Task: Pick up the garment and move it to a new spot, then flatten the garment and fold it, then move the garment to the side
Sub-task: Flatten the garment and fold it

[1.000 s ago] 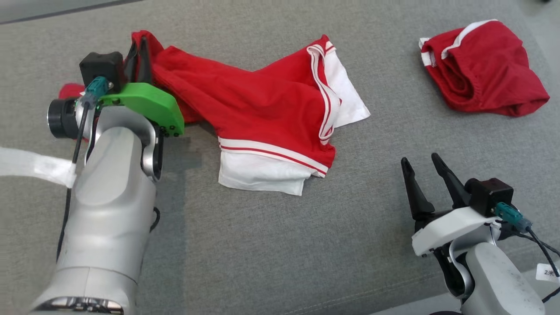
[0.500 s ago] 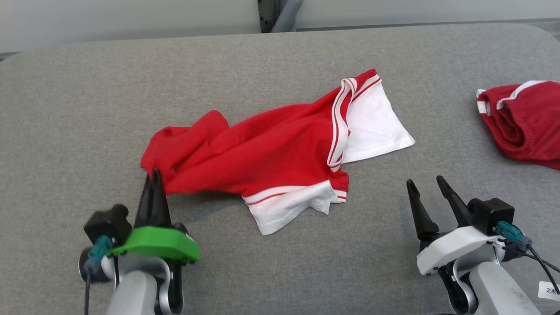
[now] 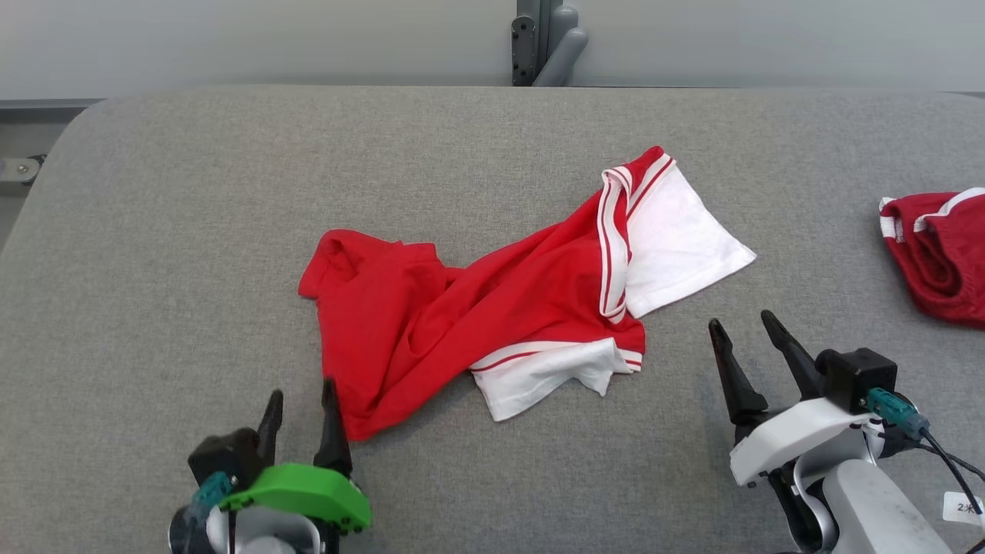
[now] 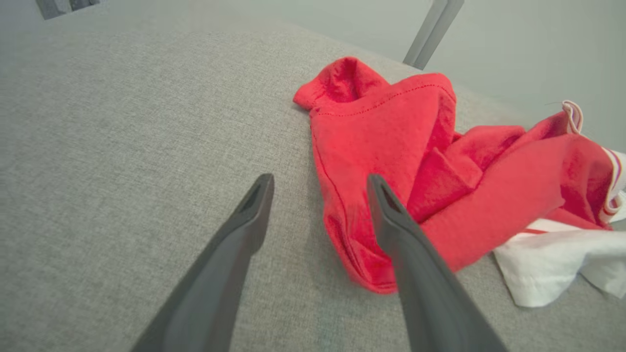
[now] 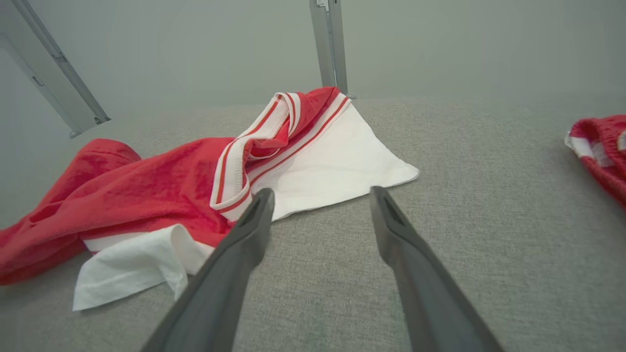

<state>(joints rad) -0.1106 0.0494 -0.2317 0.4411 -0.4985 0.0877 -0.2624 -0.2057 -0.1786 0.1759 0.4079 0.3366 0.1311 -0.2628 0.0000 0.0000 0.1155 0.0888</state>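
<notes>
Fingers (image 3: 333, 423) of the left hand (image 3: 302, 388) spread well apart, gripping nothing, green wrist cover (image 3: 304, 492) behind them, low over the grey padded tabletop (image 3: 177, 231). Just ahead of that hand and slightly to its right, the near red corner of the garment (image 3: 462, 308), a crumpled red-and-white piece with striped trim, lying loose on the tabletop; in the left wrist view, the hand's right finger overlapping the red hem, contact impossible to judge. From that corner, red cloth running away and rightward in folds and ridges, one bunched red end farthest from the left hand, hem stitching visible. Further right, a white panel (image 3: 539, 377) crumpled at the red body's edge nearest the hands; straight beyond, past the tabletop's far edge, a grey metal post (image 3: 542, 42) against a pale wall. Next, a second white panel (image 3: 685, 246) spread flat beyond the striped trim, ahead of the right hand (image 3: 740, 319) and to its left. Right hand low over the tabletop, fingers parted, empty, near the cloth but not touching it, white wrist cover (image 3: 785, 438) and black block (image 3: 858, 377) behind. Far to the right of that hand, at the picture's edge, a second red garment (image 3: 935, 254) with white trim, bunched, well apart from the first.
</notes>
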